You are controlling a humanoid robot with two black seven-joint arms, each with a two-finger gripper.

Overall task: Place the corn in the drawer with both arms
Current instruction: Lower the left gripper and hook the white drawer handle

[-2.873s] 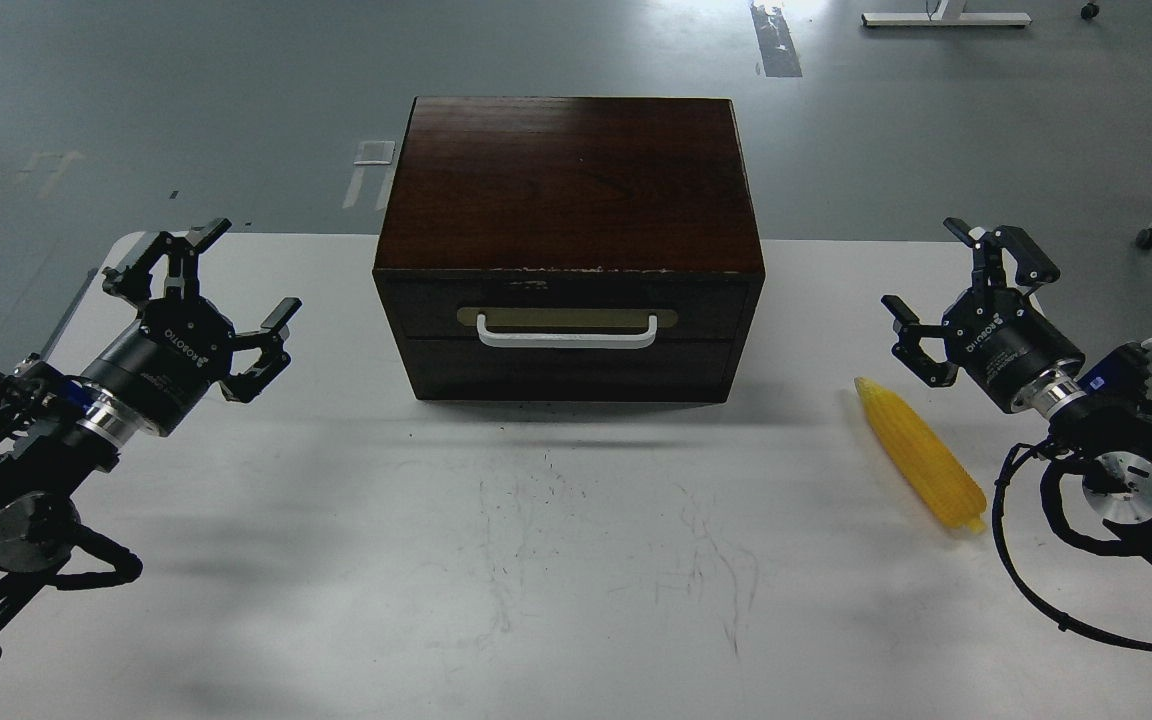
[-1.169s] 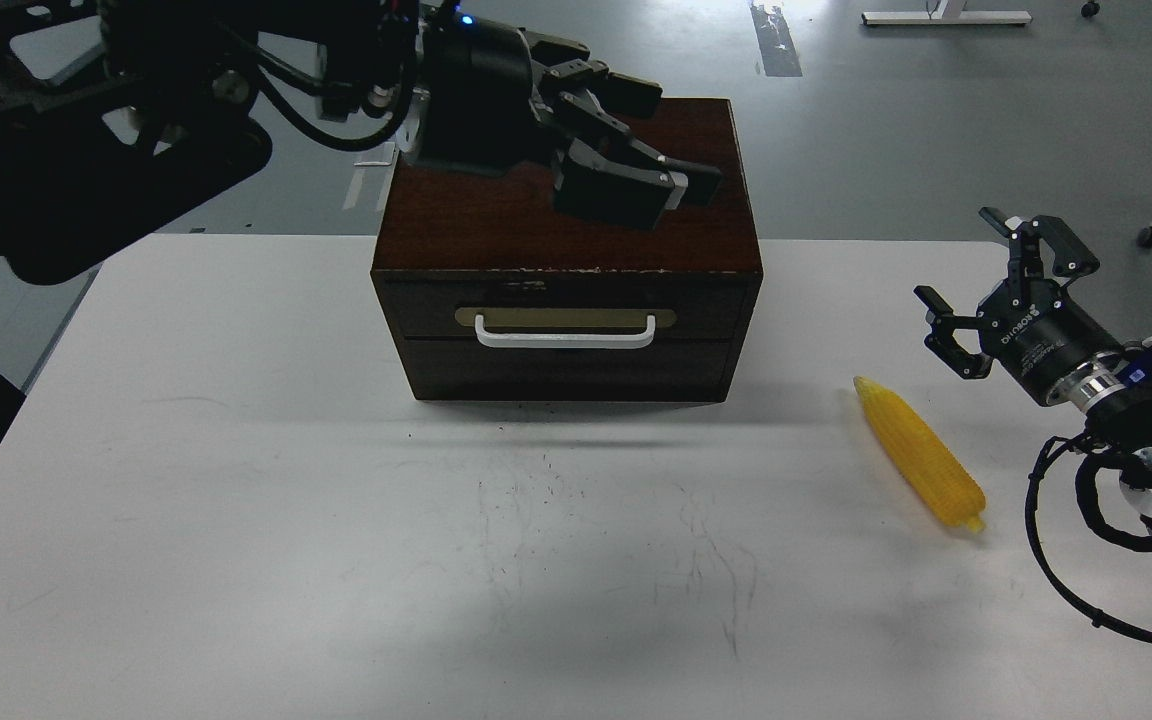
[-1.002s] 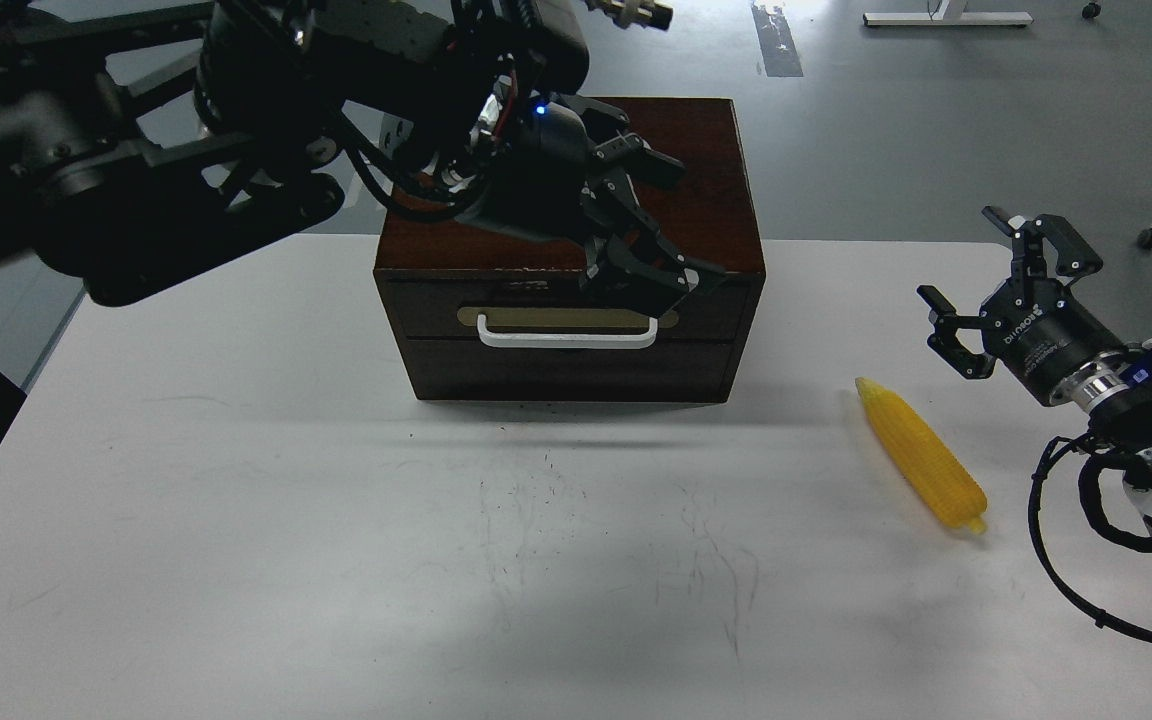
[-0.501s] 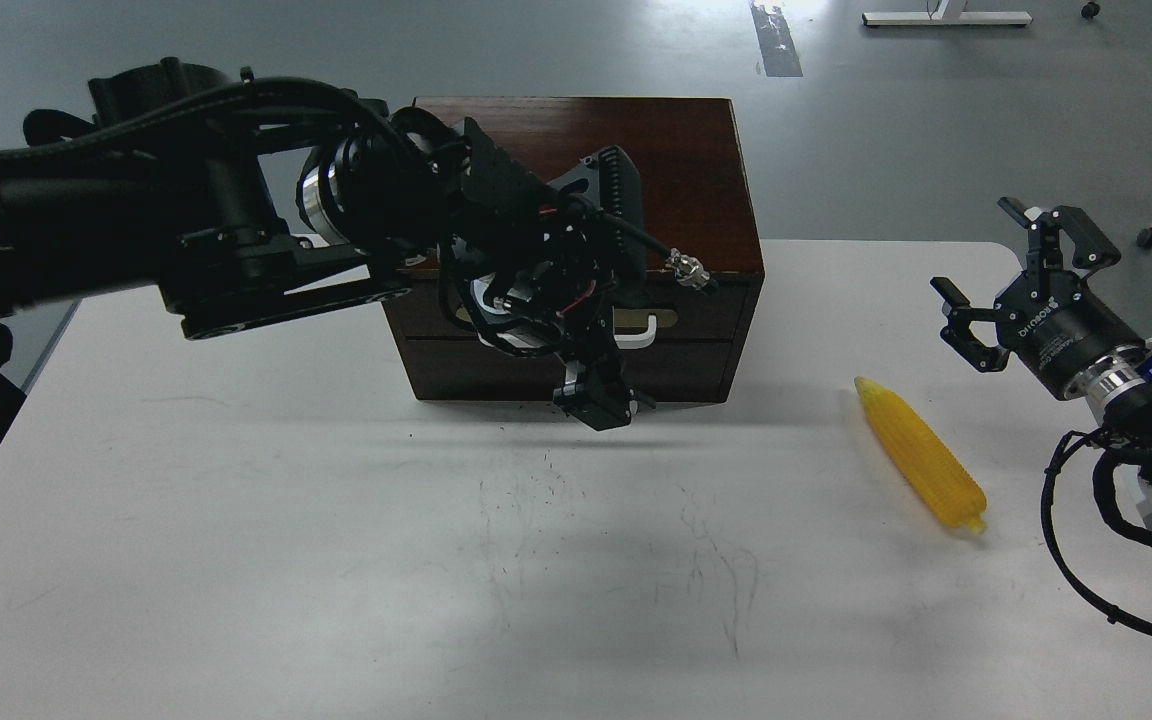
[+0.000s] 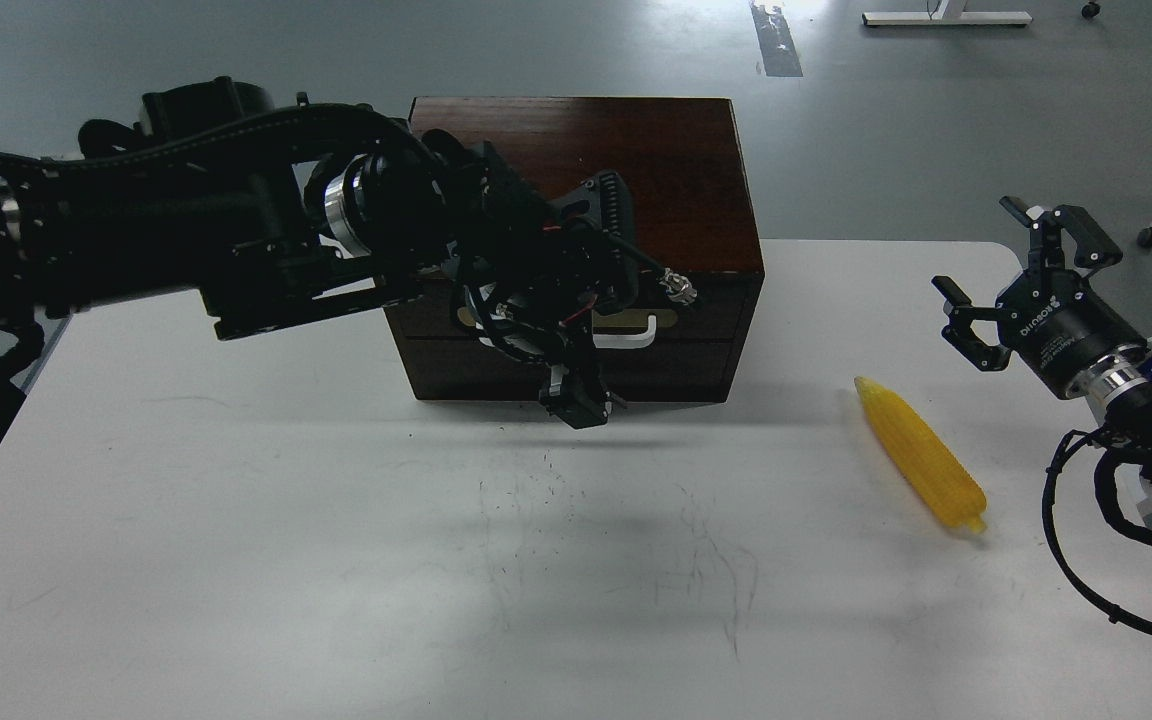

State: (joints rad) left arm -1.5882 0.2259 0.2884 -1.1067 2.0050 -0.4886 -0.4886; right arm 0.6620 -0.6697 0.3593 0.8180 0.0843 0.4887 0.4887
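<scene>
Black and bunched, my left hand (image 5: 576, 400) hangs before the drawer (image 5: 566, 322), covering its handle; I cannot tell its spread. My right hand (image 5: 1021, 270) sits wide, holding nothing, above the corn (image 5: 921, 455) lying on the tabletop (image 5: 336, 560).

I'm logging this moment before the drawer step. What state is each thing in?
drawer: shut, front flush with the box.
white handle: partly hidden behind the left hand.
corn: lying loose on the table, right of the box, not held.
left hand: low in front of the drawer, fingers pointing down; open or shut cannot be told.
right hand: open, empty, raised beyond the corn.
</scene>
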